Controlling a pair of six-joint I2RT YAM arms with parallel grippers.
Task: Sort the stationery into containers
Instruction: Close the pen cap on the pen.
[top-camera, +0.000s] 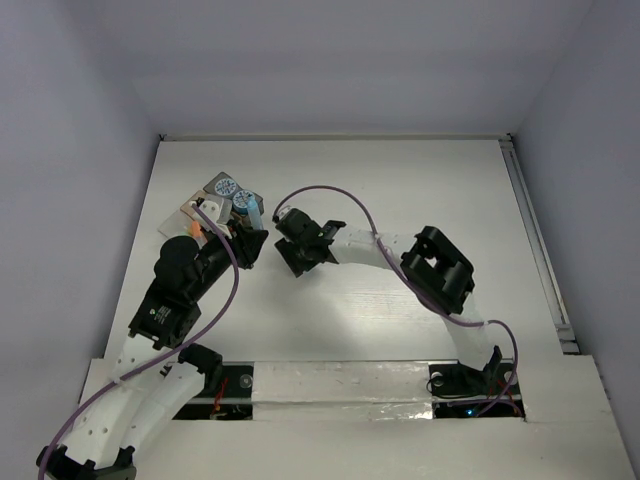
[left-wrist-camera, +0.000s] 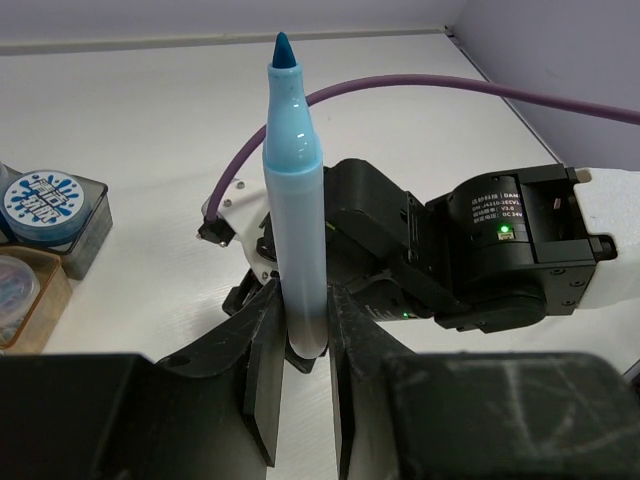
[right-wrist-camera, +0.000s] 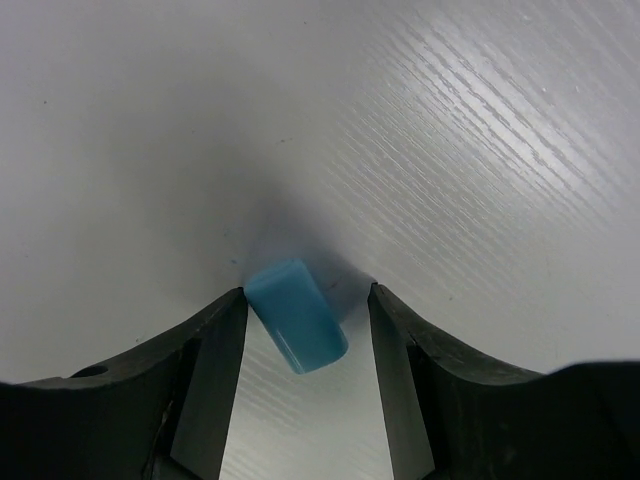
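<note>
Two grippers logged. We see the left gripper pinching a blue pen upright, mid-frame. The right gripper is spread around a blue pen cap lying on the table, lower centre of frame.

White table: faint wood grain, matte, bright glare patch in right wrist view. Pale lavender-grey walls enclose it at back, left, right. Dark seam where walls meet table. Thin metal rail runs along table's right edge. Glossy white strip spans near edge, slightly crinkled, reflecting light.
</note>
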